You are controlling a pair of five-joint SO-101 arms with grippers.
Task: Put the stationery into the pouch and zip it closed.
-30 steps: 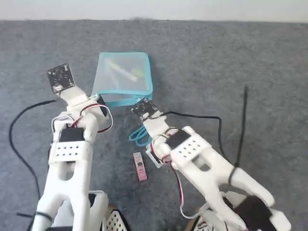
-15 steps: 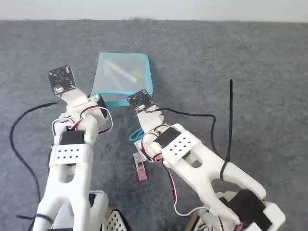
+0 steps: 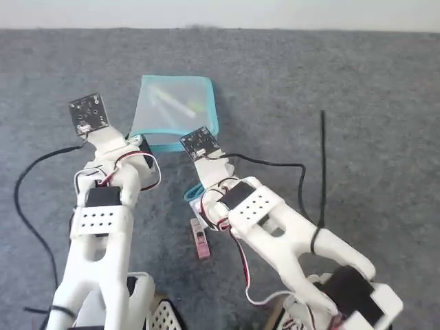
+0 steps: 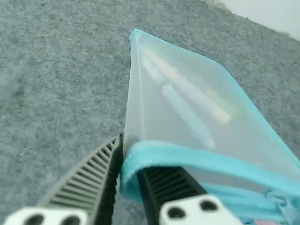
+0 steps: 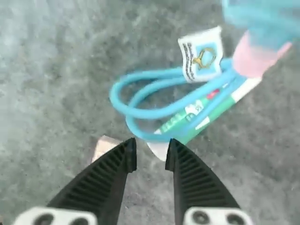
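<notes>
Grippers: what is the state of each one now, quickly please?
Left gripper: shut on the pouch edge.
Right gripper: open, holding nothing, above the blue cord.

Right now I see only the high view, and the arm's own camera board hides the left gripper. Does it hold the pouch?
Observer: Yes. In the left wrist view the left gripper is shut on the pouch, on its teal rim near a corner.
Operator: And the right gripper, is it holding something?
Observer: No. Its wrist view shows the right gripper open and empty, its tips close to the blue cord loop.
</notes>
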